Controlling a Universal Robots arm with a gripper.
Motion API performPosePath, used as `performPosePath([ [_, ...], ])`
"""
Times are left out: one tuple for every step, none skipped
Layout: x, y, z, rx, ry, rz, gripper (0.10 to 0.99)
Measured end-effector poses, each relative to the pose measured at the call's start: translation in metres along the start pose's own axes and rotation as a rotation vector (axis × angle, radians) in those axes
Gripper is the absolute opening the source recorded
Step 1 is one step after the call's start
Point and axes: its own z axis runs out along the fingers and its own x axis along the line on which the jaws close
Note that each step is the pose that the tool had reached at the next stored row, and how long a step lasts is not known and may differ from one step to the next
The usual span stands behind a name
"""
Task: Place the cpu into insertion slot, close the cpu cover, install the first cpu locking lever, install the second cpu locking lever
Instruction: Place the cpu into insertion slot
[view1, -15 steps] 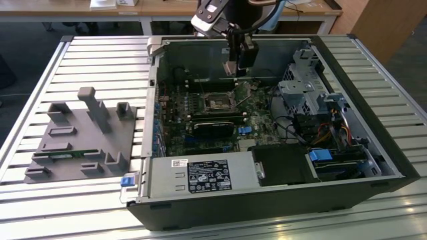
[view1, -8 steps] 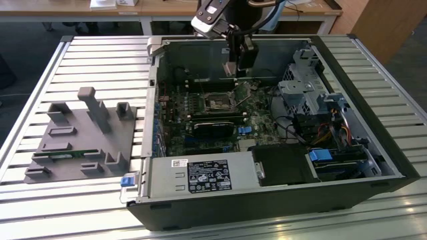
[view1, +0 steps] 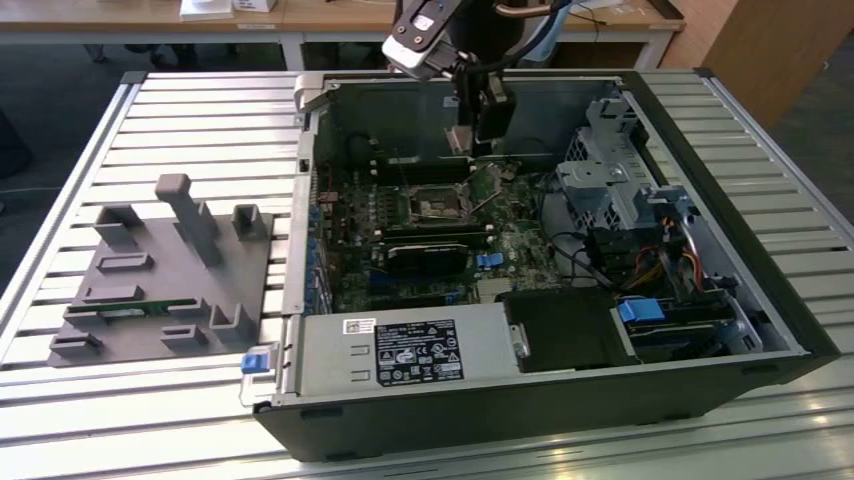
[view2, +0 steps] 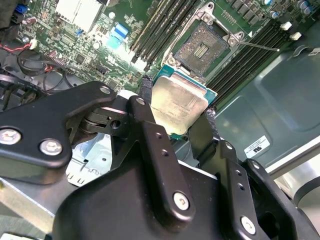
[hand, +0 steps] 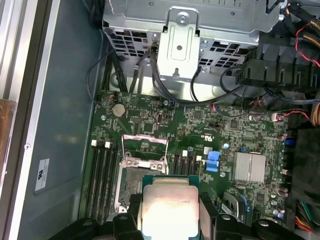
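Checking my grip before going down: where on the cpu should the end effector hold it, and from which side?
By two opposite edges, from above its metal top, as the end effector holds the cpu now. It is a flat square, so edge pinching probably leaves its underside free to face the insertion slot.

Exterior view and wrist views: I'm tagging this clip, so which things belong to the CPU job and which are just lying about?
Job: cpu, held in the tool; insertion slot; cpu cover, standing open.
Lying about: grey fixture block beside the case; power supply; black card; silver heatsink.
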Motion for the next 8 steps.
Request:
performPosePath([
  [0.0000, -0.0002, 0.0004, 0.000, 0.0000, 0.000, 0.537],
  [0.0000, -0.0007, 0.0008, 0.000, -0.0001, 0.000, 0.537],
  [0.0001, -0.0013, 0.0012, 0.000, 0.0000, 0.000, 0.537],
  [0.0002, -0.0018, 0.0016, 0.000, 0.0000, 0.000, 0.537],
  [0.0002, -0.0023, 0.0020, 0.000, 0.0000, 0.000, 0.537],
  [0.0002, -0.0027, 0.0024, 0.000, 0.0000, 0.000, 0.537],
  [0.0002, -0.0031, 0.0029, 0.000, 0.0000, 0.000, 0.537],
  [0.0003, -0.0034, 0.0033, 0.000, 0.0000, 0.000, 0.537],
])
